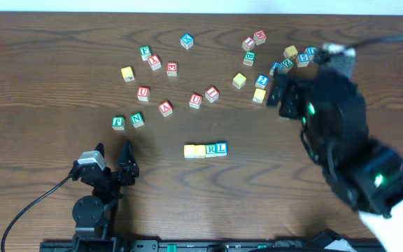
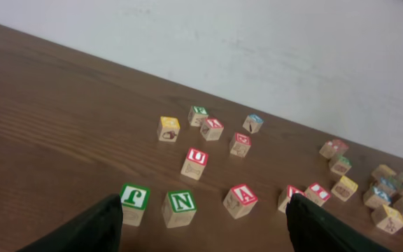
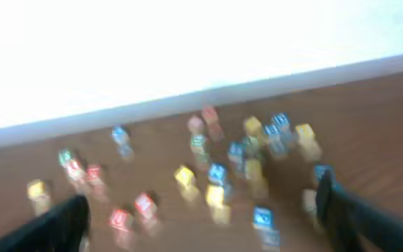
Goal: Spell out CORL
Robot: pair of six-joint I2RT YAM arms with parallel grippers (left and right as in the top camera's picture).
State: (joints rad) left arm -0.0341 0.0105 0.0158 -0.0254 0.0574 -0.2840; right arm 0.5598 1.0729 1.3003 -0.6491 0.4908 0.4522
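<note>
Your CORL row (image 1: 206, 150) sat touching, low centre on the surface (image 1: 47, 105), apart from the loose cubes (image 1: 165, 107) so it read clean (yellow letters probably C, O). Your left claw (image 1: 113, 148) hung part-open, empty; your right claw (image 1: 277, 89) gaped, empty, over far cubes.

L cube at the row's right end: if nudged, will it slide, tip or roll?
The L cube looks like small solid wood: probably rigid and light. It sits flat-faced on the table, so it likely slides rather than rolls. It appears to touch the R cube, so a push toward that would probably shove it too.
</note>
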